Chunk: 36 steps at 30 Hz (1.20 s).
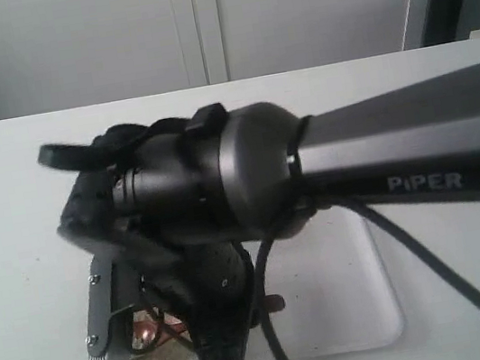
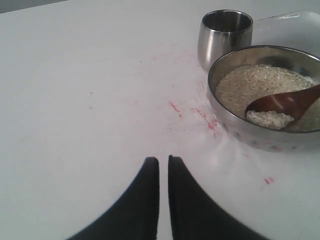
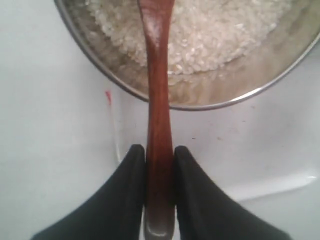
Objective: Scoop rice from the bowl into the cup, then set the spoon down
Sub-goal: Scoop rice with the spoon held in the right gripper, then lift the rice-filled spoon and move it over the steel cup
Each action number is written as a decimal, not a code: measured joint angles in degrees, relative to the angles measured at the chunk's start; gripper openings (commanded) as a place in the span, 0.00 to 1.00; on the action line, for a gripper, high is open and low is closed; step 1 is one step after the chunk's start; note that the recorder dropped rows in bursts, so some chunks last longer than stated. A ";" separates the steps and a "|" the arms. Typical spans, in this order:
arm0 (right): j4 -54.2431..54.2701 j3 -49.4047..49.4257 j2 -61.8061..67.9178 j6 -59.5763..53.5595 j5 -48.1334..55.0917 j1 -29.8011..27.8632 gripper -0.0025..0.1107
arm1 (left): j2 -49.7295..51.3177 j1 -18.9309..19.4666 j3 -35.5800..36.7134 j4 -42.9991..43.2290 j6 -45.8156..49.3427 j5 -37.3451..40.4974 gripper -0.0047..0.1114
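Closest to me, the right gripper (image 3: 160, 152) is clamped on the spoon (image 3: 158, 95) far back on its slim handle, a long hold that I reckon leaves the jaws clear of the grains; the handle crosses the rim of the bowl (image 3: 200, 106) and the head lies in the rice (image 3: 220, 30), a small heap on it, so I judge the scoop loaded, not yet lifted; the cup (image 2: 225, 35) stands just behind the bowl, a short carry; the left gripper (image 2: 163, 162) waits aside over the table (image 2: 75, 100), jaws nearly together on nothing; the right arm (image 1: 400, 150) reaches across, wrist bent down over the bowl.
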 measured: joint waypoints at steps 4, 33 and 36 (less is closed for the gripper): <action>4.46 0.00 -0.44 -1.30 0.00 -3.33 0.02 | 0.00 0.00 0.00 0.00 0.00 0.00 0.16; 8.78 0.00 -8.88 8.03 0.13 -5.66 0.02 | 0.00 0.00 0.00 0.00 0.00 0.00 0.16; 8.68 0.00 -10.75 14.27 0.13 -5.66 0.02 | 0.00 0.00 0.00 0.00 0.00 0.00 0.16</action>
